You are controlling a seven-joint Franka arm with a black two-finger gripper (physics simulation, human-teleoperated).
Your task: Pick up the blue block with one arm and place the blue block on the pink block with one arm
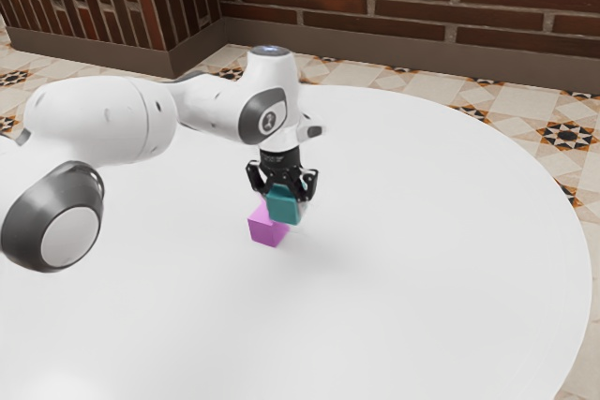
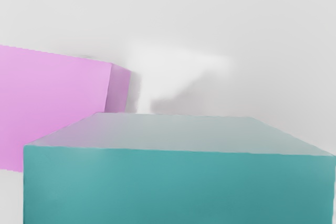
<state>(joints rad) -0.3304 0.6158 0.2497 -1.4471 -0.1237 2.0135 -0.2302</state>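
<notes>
Pickup done: gripper [image 1: 284,196] is clamping blue block [image 1: 285,207], hanging at 1 o'clock of pink block [image 1: 263,229]; stacking is still pending.

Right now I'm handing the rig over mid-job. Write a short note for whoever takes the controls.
Gripper: shut on the blue block, lifted off the white table.
Pink block: on the table, just below the blue block and offset toward the exterior view's left.
Done: blue block picked up and carried to the pink block.
Left: centre it over the pink block, lower it, release.
I cannot tell whether the two blocks touch yet.
</notes>
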